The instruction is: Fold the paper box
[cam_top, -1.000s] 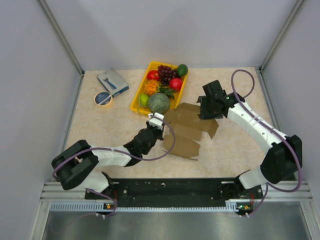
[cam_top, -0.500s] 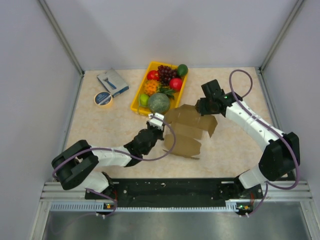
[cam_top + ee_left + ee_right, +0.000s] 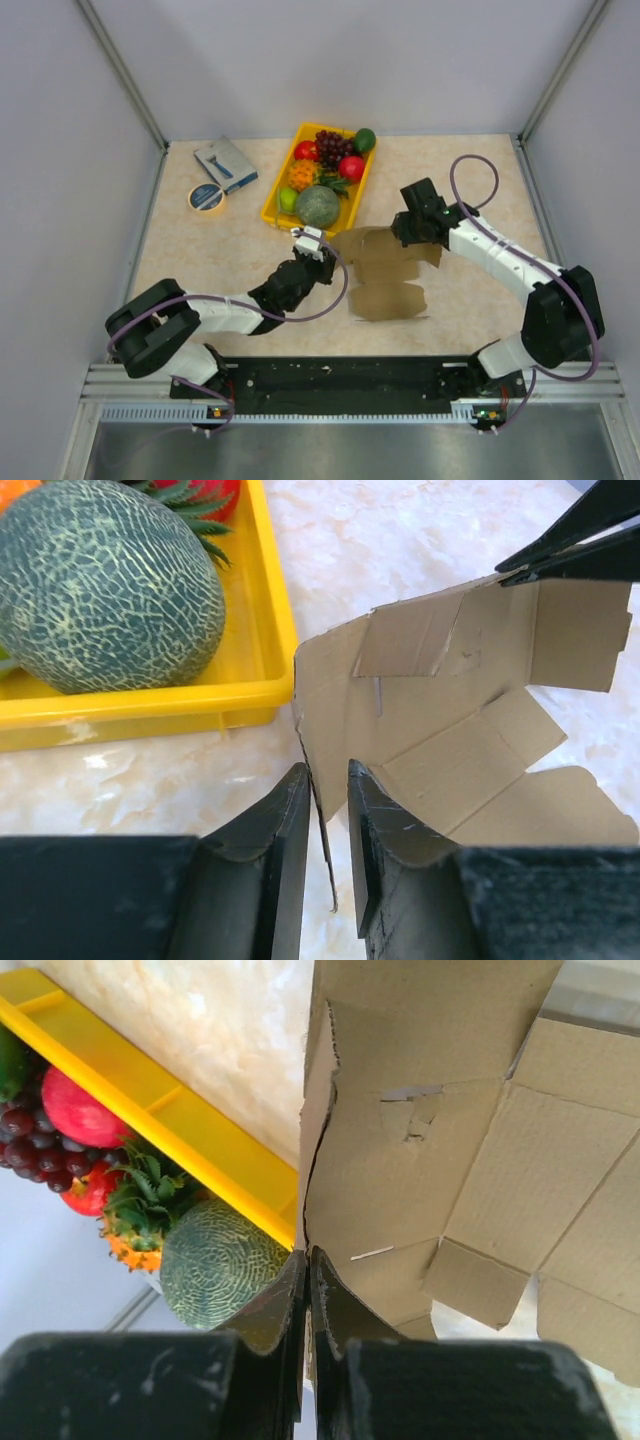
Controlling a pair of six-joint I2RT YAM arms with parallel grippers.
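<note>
The paper box (image 3: 385, 280) is a brown die-cut cardboard sheet, part-folded, in front of the yellow tray (image 3: 277, 180). My left gripper (image 3: 312, 245) is at its left edge. In the left wrist view the jaws (image 3: 327, 780) stand a little apart, and the thin cardboard edge of the box (image 3: 450, 710) runs loose between them. My right gripper (image 3: 410, 228) is at the box's far side. In the right wrist view its jaws (image 3: 308, 1255) are shut on the edge of a raised panel of the box (image 3: 430, 1140).
The yellow tray (image 3: 260, 600) holds a green netted melon (image 3: 317, 206), grapes and other fruit, just left of the box. A blue-grey packet (image 3: 225, 163) and a tape roll (image 3: 207, 198) lie at the back left. Grey walls enclose the table.
The right gripper has shut on the box's far panel. The left gripper's jaws have parted from the left edge. The box has shifted right and sunk lower.
</note>
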